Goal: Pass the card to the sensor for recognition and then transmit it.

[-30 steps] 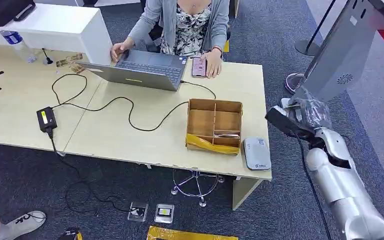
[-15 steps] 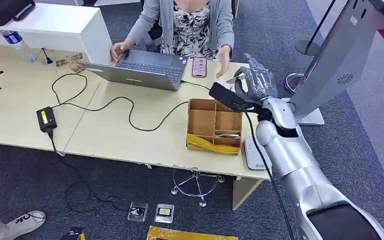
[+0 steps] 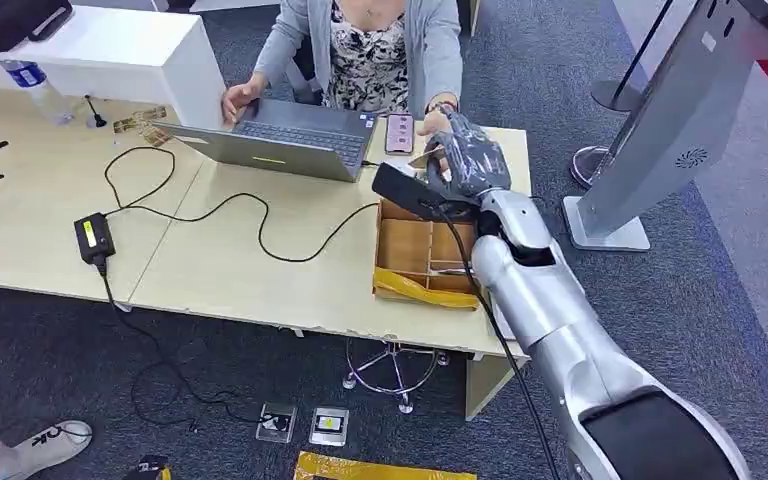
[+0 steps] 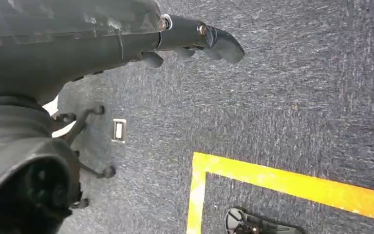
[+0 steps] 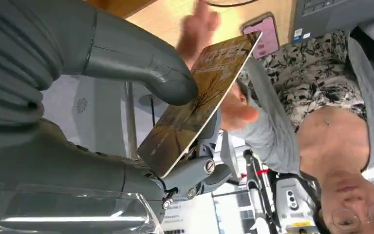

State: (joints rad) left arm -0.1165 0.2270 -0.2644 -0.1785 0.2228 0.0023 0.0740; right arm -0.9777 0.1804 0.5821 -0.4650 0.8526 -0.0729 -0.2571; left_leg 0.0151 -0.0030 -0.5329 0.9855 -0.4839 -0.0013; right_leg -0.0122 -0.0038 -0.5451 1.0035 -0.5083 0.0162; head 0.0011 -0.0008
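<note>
The right hand, grey and covered in clear film, is seen in the head view at about one o'clock from the picture's centre, raised over the far edge of the pale wooden desk. A flat brown-and-gold patterned card is grasped in it: in the right wrist view the thick grey thumb is pressed on one face of the card and the darker fingers are set against the other. In the head view only a pale corner of the card is visible at the nine o'clock side of the hand. A person's open hand is held just beside the card; whether the two touch cannot be told. The person in a grey cardigan and a flowered top is seated at about eleven o'clock of the hand, with the other hand on an open grey laptop. A phone with a pink screen lies on the desk at ten o'clock of the hand. A brown cardboard box with compartments is placed at six o'clock of the hand, partly hidden by the silver forearm. A tall grey kiosk on a flat base stands on the dark carpet at three o'clock.

The left hand is seen in the left wrist view above blue-grey carpet with a yellow tape line; nothing is seen in it, but whether its fingers are spread or curled cannot be told.
</note>
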